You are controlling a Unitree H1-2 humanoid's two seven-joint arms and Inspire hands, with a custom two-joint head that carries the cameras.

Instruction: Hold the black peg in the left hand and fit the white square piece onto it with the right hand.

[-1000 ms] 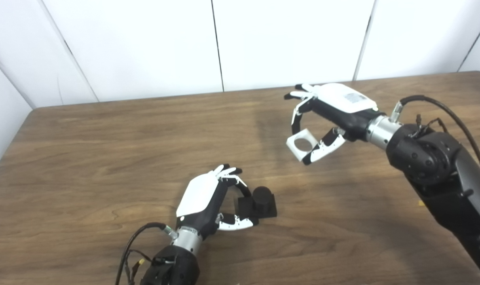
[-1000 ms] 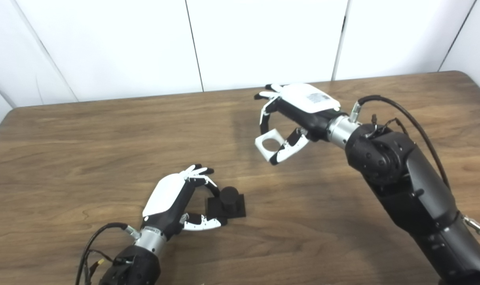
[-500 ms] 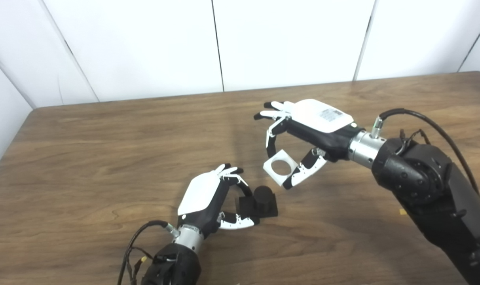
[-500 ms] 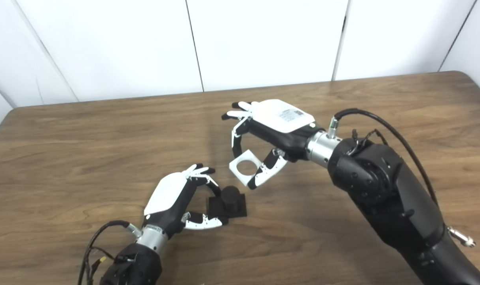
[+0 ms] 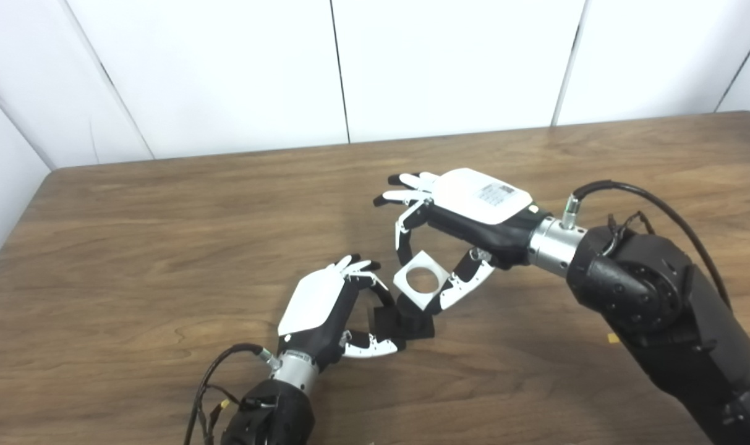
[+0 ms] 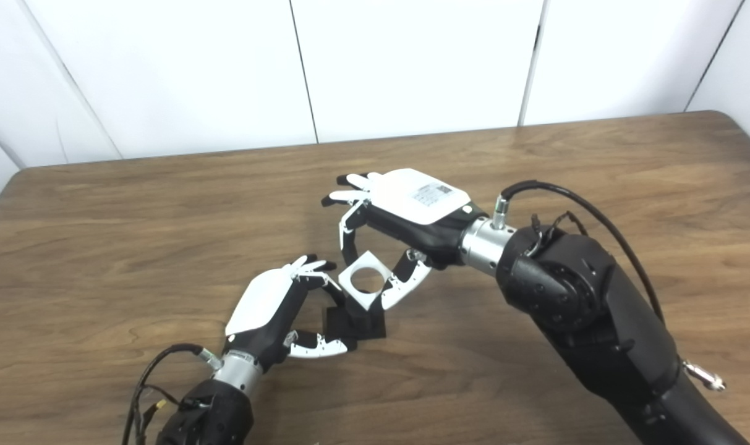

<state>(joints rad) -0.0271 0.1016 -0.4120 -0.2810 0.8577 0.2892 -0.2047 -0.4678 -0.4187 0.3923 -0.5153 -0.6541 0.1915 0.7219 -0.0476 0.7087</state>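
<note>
Since a second ago the right hand [image 5: 467, 210] has moved in a short way over the brown wooden table [image 5: 133, 235], from behind and to the right of the peg, and now hovers directly over the black peg on its square black base [image 5: 412, 318] — carrying the flat white square piece with a round hole [image 5: 419, 280], pinched between fingers and thumb. That piece sits tilted just above the peg top, hiding it. Left hand [image 5: 325, 309] has kept its place, fingers and thumb closed on the black base, which rests on the table.

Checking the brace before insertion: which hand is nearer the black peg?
Left. The left hand grips the black peg at its base; the right hand holds the white square piece just above.
</note>
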